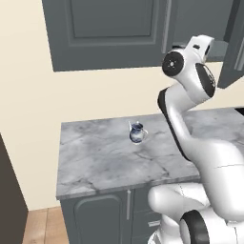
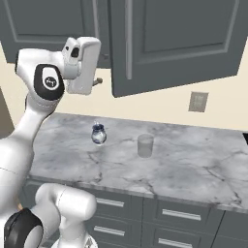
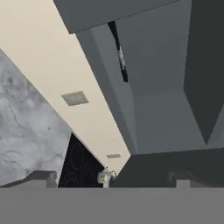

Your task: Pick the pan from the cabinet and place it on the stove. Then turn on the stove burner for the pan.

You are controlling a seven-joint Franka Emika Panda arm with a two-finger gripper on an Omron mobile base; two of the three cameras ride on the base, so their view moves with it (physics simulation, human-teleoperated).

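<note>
My gripper (image 3: 112, 178) is open, its two tips wide apart with nothing between them. It is raised to the cabinet (image 3: 162, 109) and faces the open inside, level with the inner shelf (image 1: 217, 50). The cabinet door (image 2: 169, 43) is swung out to the right of my hand (image 2: 82, 60). Deep inside, a thin dark sliver with a pale patch (image 3: 121, 61) shows against the wall; I cannot tell whether it is the pan. The stove (image 3: 78, 168) is a black patch with faint rings, set in the marble well below the cabinet.
On the marble counter (image 1: 100, 157) stand a small blue jug (image 1: 137, 132) and a pale glass (image 2: 145, 145). A wall outlet (image 2: 198, 101) sits under the cabinet. A small pale object (image 3: 104, 176) stands beside the stove. Grey drawer units (image 2: 179, 213) run below.
</note>
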